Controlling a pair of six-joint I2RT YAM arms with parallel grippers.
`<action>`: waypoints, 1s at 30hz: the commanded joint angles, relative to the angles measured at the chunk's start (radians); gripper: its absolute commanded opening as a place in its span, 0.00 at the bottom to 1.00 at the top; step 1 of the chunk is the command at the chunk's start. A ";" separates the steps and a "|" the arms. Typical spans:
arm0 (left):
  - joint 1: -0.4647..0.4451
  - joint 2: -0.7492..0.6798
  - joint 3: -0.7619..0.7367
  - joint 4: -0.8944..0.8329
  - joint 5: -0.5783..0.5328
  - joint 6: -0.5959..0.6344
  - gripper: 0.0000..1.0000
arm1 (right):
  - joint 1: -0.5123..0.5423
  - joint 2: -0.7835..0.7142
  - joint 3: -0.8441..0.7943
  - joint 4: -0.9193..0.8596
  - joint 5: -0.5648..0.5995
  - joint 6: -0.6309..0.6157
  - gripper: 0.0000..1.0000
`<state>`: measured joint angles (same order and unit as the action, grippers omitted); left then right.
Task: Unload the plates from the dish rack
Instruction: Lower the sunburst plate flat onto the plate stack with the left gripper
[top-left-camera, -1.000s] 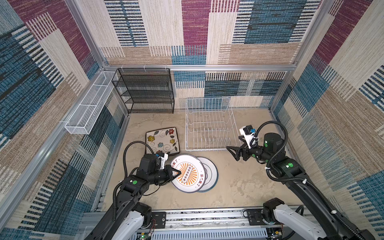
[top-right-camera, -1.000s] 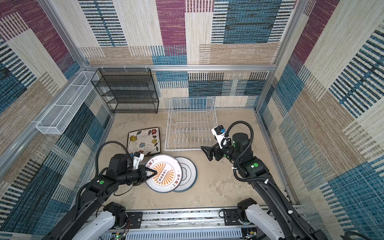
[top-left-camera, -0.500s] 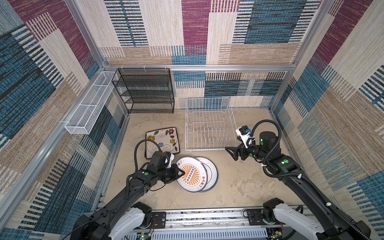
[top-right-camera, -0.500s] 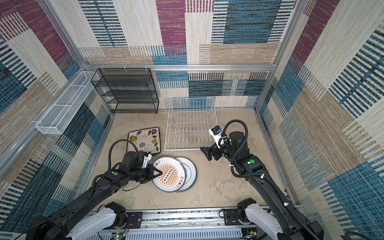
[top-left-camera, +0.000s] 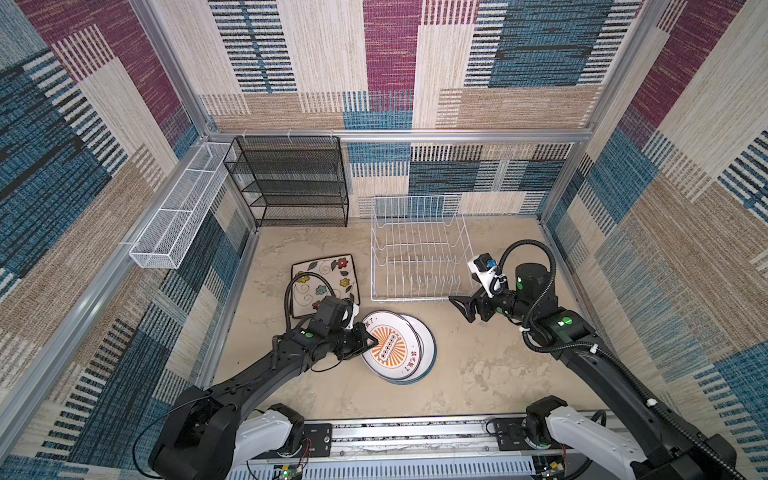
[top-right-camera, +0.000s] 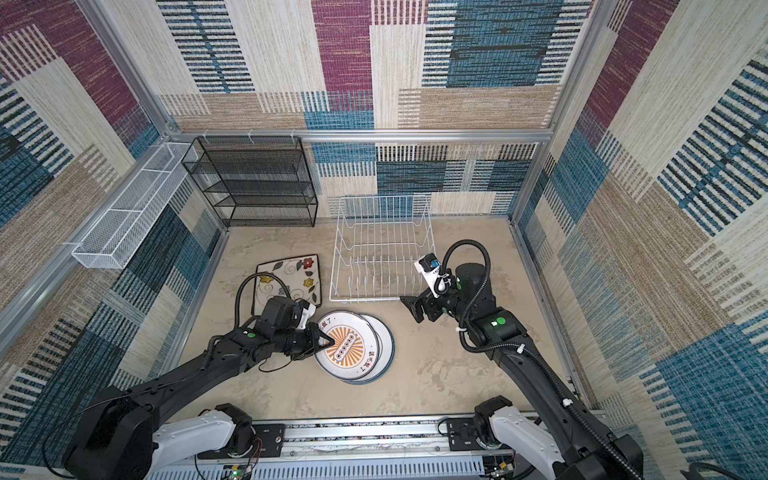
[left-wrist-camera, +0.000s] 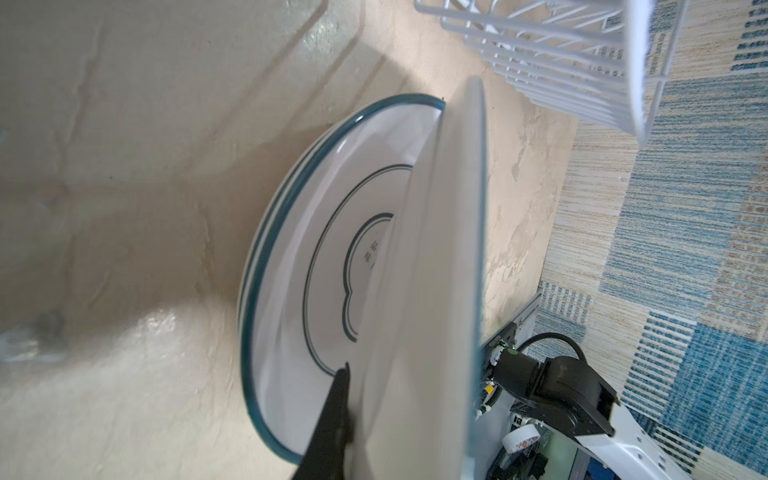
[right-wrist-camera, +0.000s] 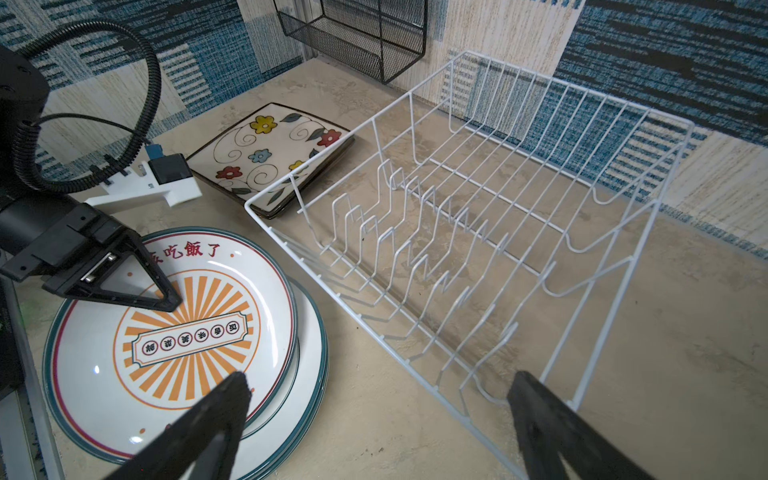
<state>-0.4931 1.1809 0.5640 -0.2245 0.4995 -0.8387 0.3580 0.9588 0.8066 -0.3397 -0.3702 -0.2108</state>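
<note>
Several round plates (top-left-camera: 427, 351) sit stacked on the table (top-left-camera: 478, 374) just in front of the wire rack (top-left-camera: 415, 206). The left hand (top-left-camera: 372, 341) is clenched on the rim of the top plate (top-left-camera: 390, 349), the one with the orange sunburst. Just beside the rack on its left, a flowered square plate (top-left-camera: 322, 276) lies flat, partly behind the left arm's wrist. The right hand (top-left-camera: 459, 309) hangs by the rack's near right corner with its jaws spread wide, grasping nothing. From above, in both top views, the top plate looks to lie flat on the pile, set off toward the left. The left wrist camera tells more: the gripped plate is seen edge-on, tilted up off the teal-rimmed plate (left-wrist-camera: 316, 270) under it, with one black finger (left-wrist-camera: 332, 415) beneath its white underside. The right wrist camera best shows the red characters above the sunburst. It also shows a dark edge under the square plate's cream face, and the right hand's fingers (right-wrist-camera: 216, 415) well apart.
</note>
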 joint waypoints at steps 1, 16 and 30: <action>-0.003 0.017 0.016 0.040 0.006 0.005 0.13 | -0.001 0.007 0.006 0.030 0.004 -0.013 0.99; -0.006 0.042 0.102 -0.129 -0.052 0.078 0.51 | 0.000 0.017 0.010 0.039 0.005 -0.014 0.99; -0.006 0.038 0.146 -0.255 -0.128 0.109 0.57 | 0.001 0.017 0.004 0.050 0.006 -0.006 0.99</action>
<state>-0.4980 1.2182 0.6987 -0.4503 0.3954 -0.7753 0.3580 0.9848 0.8124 -0.3332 -0.3660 -0.2180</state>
